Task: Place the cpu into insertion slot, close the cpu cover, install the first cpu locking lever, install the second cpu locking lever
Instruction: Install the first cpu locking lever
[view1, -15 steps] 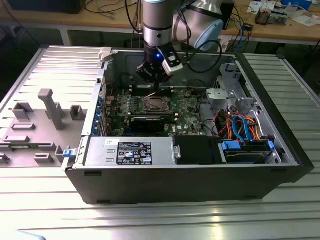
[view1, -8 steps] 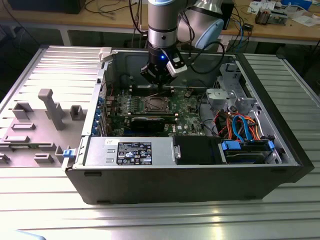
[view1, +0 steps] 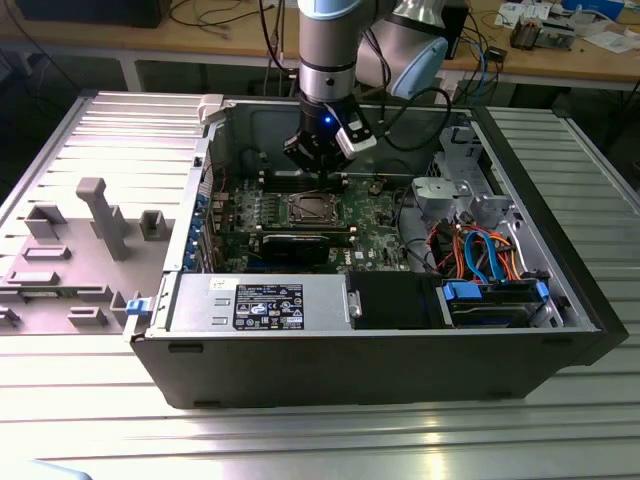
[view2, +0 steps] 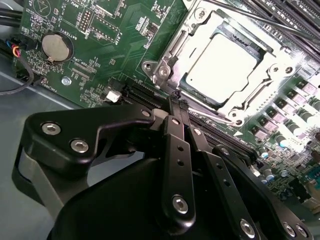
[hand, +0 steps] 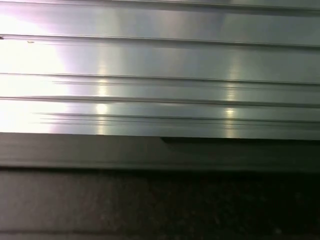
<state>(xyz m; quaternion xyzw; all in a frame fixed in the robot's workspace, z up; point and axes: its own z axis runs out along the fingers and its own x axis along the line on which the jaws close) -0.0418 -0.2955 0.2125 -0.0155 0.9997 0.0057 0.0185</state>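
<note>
Gripper (view2: 177, 103) sits low over the green board (view2: 100, 65) inside the open computer case (view1: 370, 370). Fingers (view2: 176, 150) are narrow, with the tips drawn together right at the near corner of the insertion slot (view1: 312, 208). We can't tell whether a lever wire is pinched between them. The cpu (view2: 225, 65) is seated in the slot, and the cpu cover (view2: 274, 64) lies flat around it, framing the bright top. Coin cell (view2: 56, 46) is well apart. The first wrist view shows a ribbed metal surface (hand: 160, 60).
</note>
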